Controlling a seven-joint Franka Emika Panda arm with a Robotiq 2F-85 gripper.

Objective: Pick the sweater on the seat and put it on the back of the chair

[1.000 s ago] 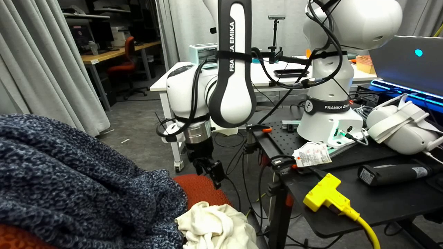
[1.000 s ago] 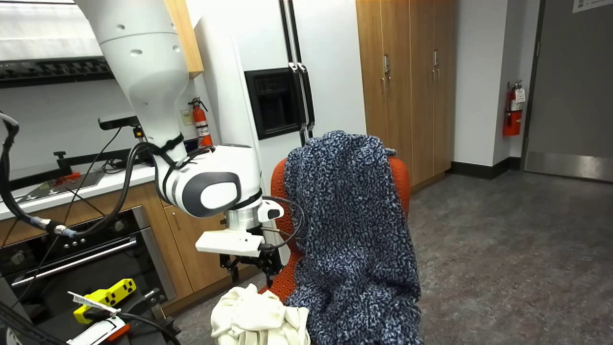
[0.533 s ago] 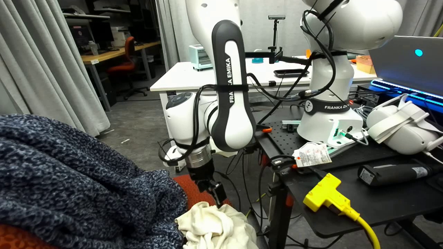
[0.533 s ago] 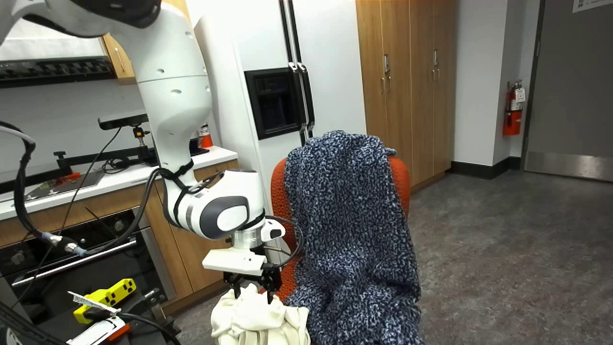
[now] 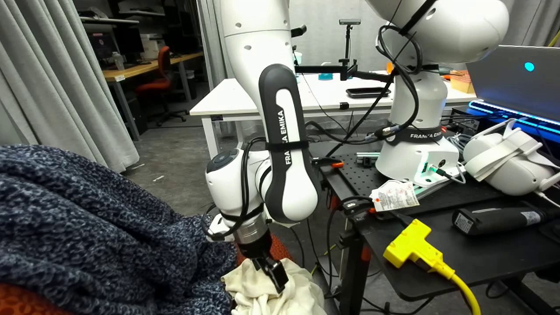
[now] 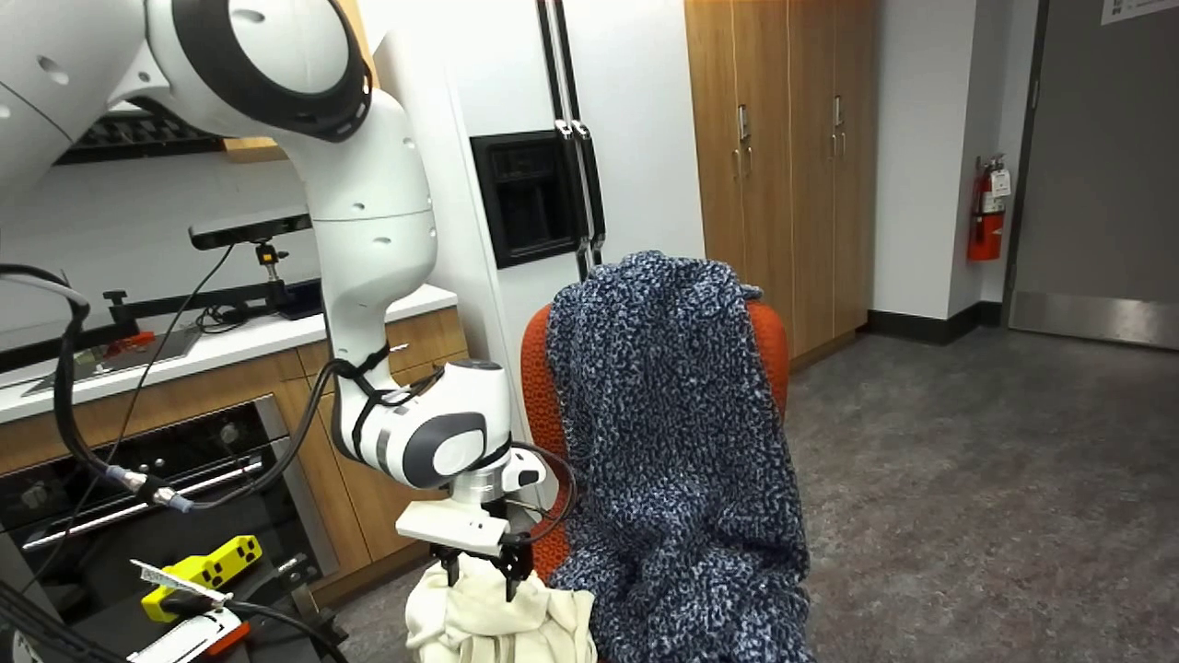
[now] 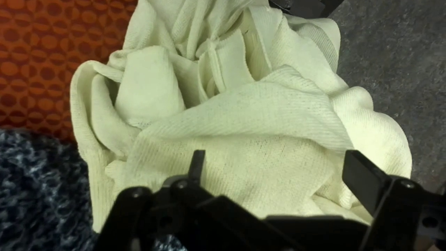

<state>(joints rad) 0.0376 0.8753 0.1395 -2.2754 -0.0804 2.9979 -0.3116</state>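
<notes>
Above the fingers (image 7: 366, 184): robot arm (image 5: 288, 188), bent, angled down. Up and to the right of the fingers in an exterior view: chair back (image 6: 537, 364), orange. Near the fingers on that same side: speckled dark-blue cloth (image 6: 677, 442), draped over the chair back and down across part of the seat (image 7: 52, 62); in the wrist view, at lower left beside the fingers. Directly below the fingers: cream sweater (image 7: 240, 122), bunched in folds on the seat, along its edge; in the wrist view, a broad ribbed fold just ahead of the fingertips (image 7: 352, 165). Between the two fingers of the gripper (image 7: 277, 165): a wide gap, with sweater fabric in sight under it. Spread well apart, with black pads (image 7: 197, 165) on opposite sides of that gap. Seen against the sweater in both exterior views; whether touching or just above, cannot tell.
</notes>
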